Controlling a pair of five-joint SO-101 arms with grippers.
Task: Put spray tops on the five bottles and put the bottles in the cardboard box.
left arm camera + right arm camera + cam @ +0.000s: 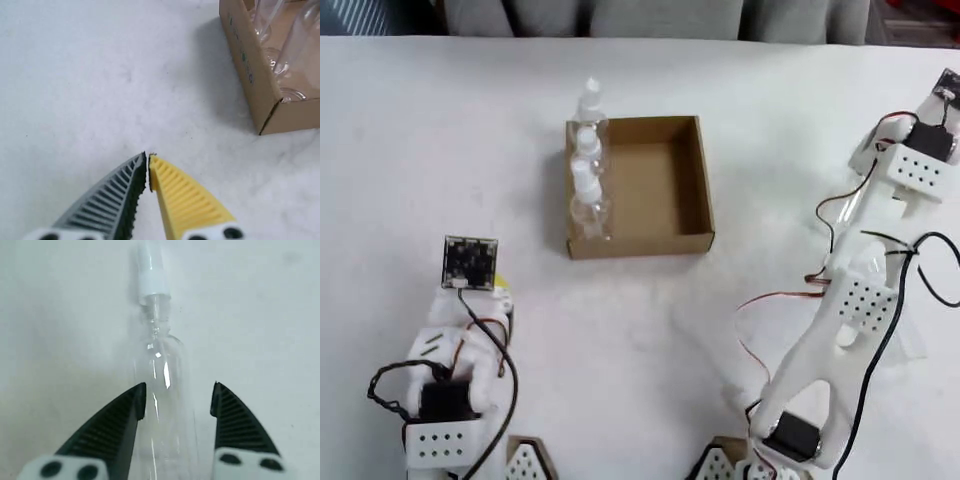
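A clear bottle [165, 365] with a white spray top [152, 285] lies on the white table. My right gripper [177, 390] is open, with one black finger on each side of the bottle's body and a gap only to the right one. The cardboard box [665, 240] sits mid-table. Several clear bottles [588, 170] with white spray tops stand in a row along its left wall. My left gripper [148, 156] is shut with nothing in it, its grey and yellow fingers tip to tip low over bare table, short of the box's corner [250, 65]. Bottle bases [300, 55] show inside the box.
The left arm [450, 400] sits at the near left with its camera board [470, 260] over the gripper. The right arm [850, 310], trailing red and black wires, stretches along the right side. Grey chair backs line the table's far edge.
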